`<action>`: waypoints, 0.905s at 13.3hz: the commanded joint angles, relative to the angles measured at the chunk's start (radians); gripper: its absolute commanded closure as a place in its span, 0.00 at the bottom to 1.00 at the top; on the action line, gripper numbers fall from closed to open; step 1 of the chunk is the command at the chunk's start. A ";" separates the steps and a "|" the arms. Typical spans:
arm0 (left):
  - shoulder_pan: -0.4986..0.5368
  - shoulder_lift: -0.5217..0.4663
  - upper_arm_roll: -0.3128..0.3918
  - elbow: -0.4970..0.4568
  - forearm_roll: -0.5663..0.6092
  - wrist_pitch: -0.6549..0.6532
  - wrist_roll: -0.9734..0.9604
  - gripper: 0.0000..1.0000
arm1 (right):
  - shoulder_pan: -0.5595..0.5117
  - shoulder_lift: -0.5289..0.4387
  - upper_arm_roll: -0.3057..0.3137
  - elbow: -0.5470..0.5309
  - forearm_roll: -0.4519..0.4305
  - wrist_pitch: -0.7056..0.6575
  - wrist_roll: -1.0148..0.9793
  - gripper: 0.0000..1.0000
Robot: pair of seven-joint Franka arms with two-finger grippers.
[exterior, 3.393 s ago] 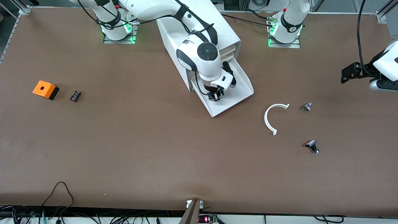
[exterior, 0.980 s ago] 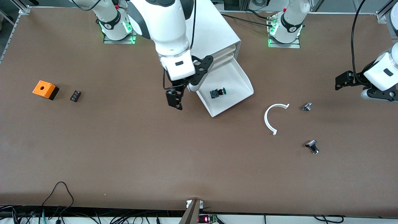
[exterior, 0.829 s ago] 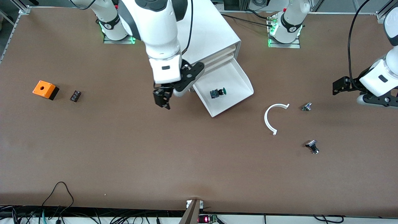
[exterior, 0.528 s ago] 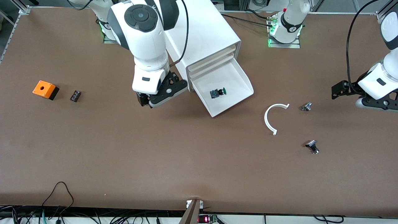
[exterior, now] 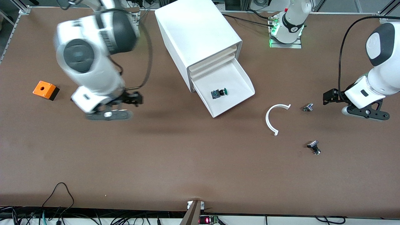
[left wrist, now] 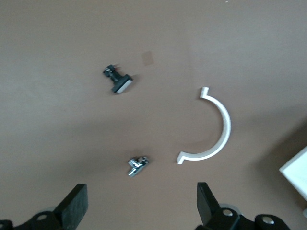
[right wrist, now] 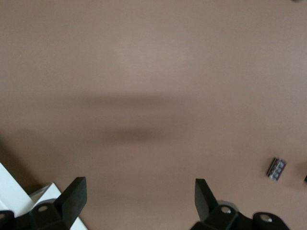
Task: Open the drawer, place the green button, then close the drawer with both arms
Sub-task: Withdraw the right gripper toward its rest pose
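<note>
Now | both hands apart, empty | button (exterior: pixel 219 92) in open drawer (exterior: pixel 232 100)

Brown counter (exterior: pixel 187 162); white cabinet (exterior: pixel 197 31) with a white drawer (exterior: pixel 237 84); green-capped, blue-black button (exterior: pixel 218 92); orange box (exterior: pixel 45 90); white curved piece (exterior: pixel 271 120); black-and-silver small parts (exterior: pixel 313 147).
</note>
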 commanded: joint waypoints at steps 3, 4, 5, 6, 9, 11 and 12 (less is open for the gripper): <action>-0.011 0.040 -0.018 -0.071 -0.158 0.044 -0.252 0.00 | -0.265 -0.116 0.029 -0.087 0.066 -0.063 0.001 0.00; -0.023 0.043 -0.035 -0.103 -0.169 0.087 -0.318 0.00 | -0.312 -0.134 0.029 -0.104 0.066 -0.074 -0.011 0.00; -0.034 0.053 -0.055 -0.116 -0.169 0.119 -0.375 0.00 | -0.358 -0.158 0.031 -0.127 0.066 -0.083 -0.051 0.00; -0.049 0.075 -0.073 -0.116 -0.169 0.142 -0.439 0.00 | -0.394 -0.185 0.031 -0.153 0.066 -0.083 -0.118 0.00; -0.136 0.141 -0.092 -0.134 -0.171 0.277 -0.675 0.00 | -0.449 -0.243 0.028 -0.189 0.059 -0.086 -0.211 0.00; -0.221 0.184 -0.095 -0.199 -0.169 0.468 -0.789 0.00 | -0.449 -0.251 0.032 -0.183 -0.030 -0.106 -0.235 0.00; -0.261 0.196 -0.097 -0.240 -0.165 0.570 -0.831 0.00 | -0.447 -0.258 0.034 -0.186 -0.041 -0.107 -0.290 0.00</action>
